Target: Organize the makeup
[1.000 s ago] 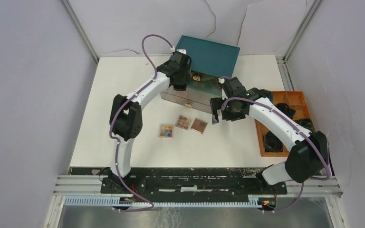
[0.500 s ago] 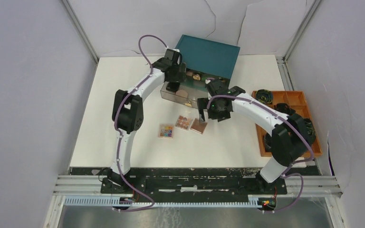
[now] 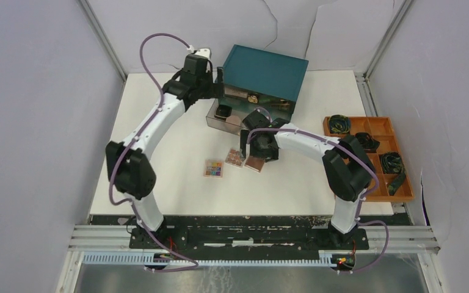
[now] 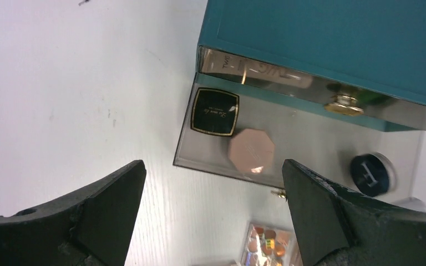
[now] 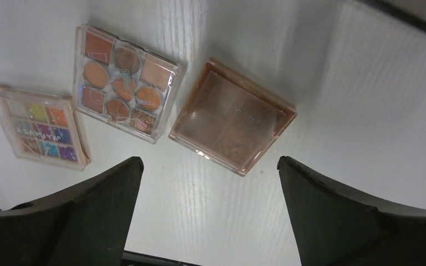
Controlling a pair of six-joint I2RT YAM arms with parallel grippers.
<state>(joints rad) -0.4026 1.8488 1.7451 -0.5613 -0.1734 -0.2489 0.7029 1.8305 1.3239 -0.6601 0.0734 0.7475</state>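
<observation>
Three palettes (image 5: 125,83) loose, near the clear drawer (image 4: 316,124); brown palette (image 5: 233,132) lies under right gripper (image 5: 209,166), jaws spread, empty; advise turning wrist to meet its flat sides, not corners, before descending; left gripper (image 4: 213,169) spread, empty, above drawer holding black compact (image 4: 215,112), pink compact (image 4: 252,151).

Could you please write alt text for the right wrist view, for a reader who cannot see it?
Three square palettes lie on a white table: the brown palette at centre, the orange palette to its left, the multicoloured palette farthest left. The open right gripper hovers over them.
</observation>
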